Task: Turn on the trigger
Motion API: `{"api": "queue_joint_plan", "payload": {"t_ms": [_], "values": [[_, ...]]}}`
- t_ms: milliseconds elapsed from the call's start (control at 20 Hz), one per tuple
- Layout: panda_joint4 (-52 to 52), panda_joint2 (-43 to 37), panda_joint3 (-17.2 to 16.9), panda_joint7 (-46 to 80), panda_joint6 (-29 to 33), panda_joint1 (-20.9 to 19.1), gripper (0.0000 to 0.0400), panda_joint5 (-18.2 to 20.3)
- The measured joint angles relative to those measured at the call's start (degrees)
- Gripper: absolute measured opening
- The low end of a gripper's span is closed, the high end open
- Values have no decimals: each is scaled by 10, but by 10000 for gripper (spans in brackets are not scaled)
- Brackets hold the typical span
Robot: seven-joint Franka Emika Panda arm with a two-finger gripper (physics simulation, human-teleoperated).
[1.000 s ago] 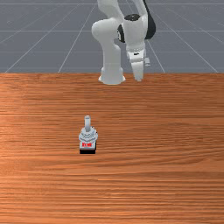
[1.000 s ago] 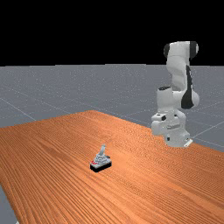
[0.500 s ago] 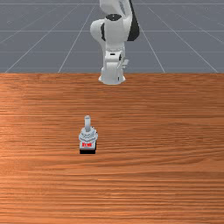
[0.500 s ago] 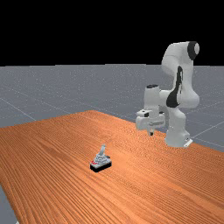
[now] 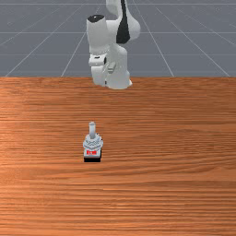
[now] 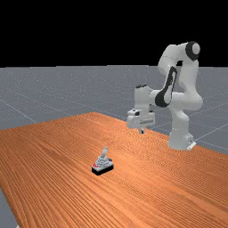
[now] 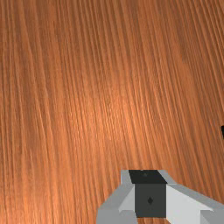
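no legible text, red marks on the front of the grey trigger, too small to read

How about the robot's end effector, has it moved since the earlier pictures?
Yes, the end effector has moved toward the far view's left, farther from the robot's foot.
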Motion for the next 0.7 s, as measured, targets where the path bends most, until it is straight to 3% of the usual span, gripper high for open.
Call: {"api": "queue_joint_plan", "payload": {"t_ms": [50, 100, 300, 450, 550, 700], "values": [[1, 1, 1, -2, 1, -7, 0, -9], [18, 18, -12, -44, -2, 12, 0, 1], [122, 124, -27, -122, -11, 66, 0, 91], [196, 192, -19, -125, -22, 78, 0, 149], [213, 216, -14, -130, 10, 82, 0, 190], [253, 249, -7, -143, 1, 81, 0, 215]]}}
